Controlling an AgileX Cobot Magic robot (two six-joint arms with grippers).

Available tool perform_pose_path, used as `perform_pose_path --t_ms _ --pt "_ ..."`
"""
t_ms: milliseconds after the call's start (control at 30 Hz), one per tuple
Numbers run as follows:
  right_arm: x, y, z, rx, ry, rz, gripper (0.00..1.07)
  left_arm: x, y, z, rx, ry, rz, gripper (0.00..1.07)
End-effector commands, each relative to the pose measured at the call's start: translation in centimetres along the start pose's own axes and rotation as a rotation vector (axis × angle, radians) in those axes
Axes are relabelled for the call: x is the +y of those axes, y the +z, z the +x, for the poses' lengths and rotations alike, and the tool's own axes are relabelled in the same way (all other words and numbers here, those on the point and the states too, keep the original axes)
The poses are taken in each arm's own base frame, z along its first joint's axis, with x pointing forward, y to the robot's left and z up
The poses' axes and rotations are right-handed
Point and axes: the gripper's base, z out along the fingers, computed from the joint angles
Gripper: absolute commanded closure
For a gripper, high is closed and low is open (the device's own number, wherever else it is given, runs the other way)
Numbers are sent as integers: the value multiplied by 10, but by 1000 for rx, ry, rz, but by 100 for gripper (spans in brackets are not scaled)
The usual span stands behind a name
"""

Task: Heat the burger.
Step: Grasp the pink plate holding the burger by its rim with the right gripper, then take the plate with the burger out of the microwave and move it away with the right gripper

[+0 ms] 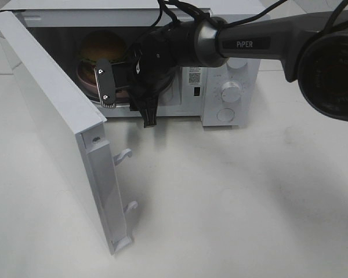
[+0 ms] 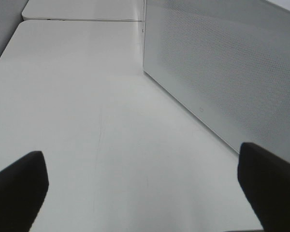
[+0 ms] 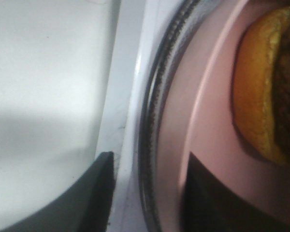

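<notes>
A microwave [image 1: 220, 69] is set at the far side of the table [image 1: 232, 197], with its door [image 1: 52, 116] swung open to the left and reaching toward the near edge. Inside the cavity, the burger [image 1: 101, 47] is placed on a plate [image 1: 84, 74], which is carried on the turntable [image 3: 154, 121]. The right gripper [image 1: 124, 101] is positioned at the cavity's mouth, just near of the plate, 1 finger over the plate's rim and 1 over the sill. 2 dials [image 1: 231, 91] are stacked on the panel right of the cavity. The left gripper [image 2: 145, 193] is held over bare table left of the door's outer face.

White table [image 1: 232, 197], microwave [image 1: 232, 87] on it
</notes>
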Motion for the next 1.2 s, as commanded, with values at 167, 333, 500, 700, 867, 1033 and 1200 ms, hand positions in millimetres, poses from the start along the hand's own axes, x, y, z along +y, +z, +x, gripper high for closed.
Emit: perform_pose_path --t_ms 167,333,500,700,867,1033,1200 --pt "-7 -1 -1 -29 37 43 107 -1 -1 0 -4 -8 3 7" --pt "-8 -2 -2 -34 37 51 107 -1 -1 0 -4 -8 3 7" --pt "-12 -8 -3 -33 36 51 107 -1 -1 0 -4 -8 3 7" --pt "-15 -17 -5 -25 30 24 107 -1 -1 0 -4 -8 3 7" --pt "-12 -24 -11 -13 5 -25 107 -1 -1 0 -4 -8 3 7" --pt "-18 -39 -13 -21 -24 -10 107 -1 -1 0 -4 -8 3 7" --pt "-19 -46 -13 -21 -49 -10 107 -1 -1 0 -4 -8 3 7"
